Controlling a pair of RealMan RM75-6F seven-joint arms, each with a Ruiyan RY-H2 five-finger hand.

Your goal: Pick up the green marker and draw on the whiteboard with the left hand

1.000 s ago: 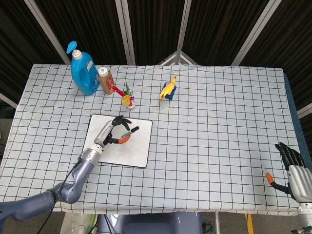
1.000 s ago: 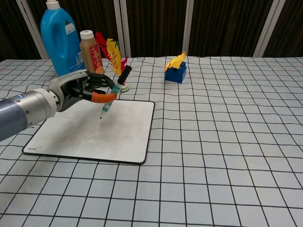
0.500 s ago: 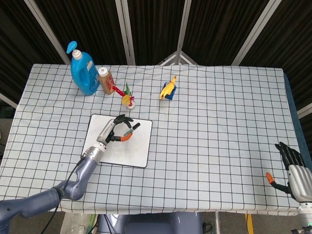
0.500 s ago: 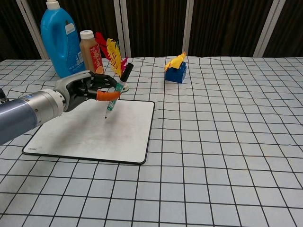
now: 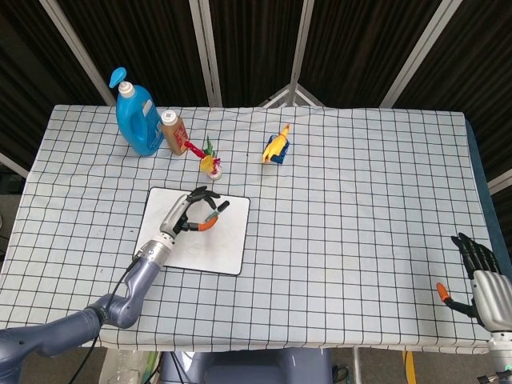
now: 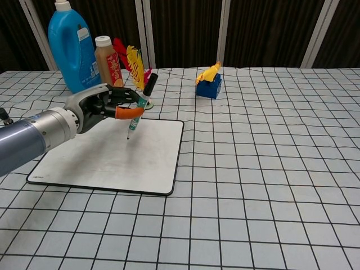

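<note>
The left robot hand gripped the green marker between its orange-tipped thumb and dark fingers, left of centre in the chest view. The marker stood tilted, black cap up and to the right, tip pointing down over the whiteboard; whether the tip touched the surface could not be told. The whiteboard lay flat on the checked desk in the lower left of the frame. Behind it, at upper left, stood a blue detergent bottle and a brown bottle, touching or nearly so. A blue block with a yellow toy sat near upper centre. The right robot hand rested at the lower right edge of the head view, fingers spread, holding nothing.
</note>
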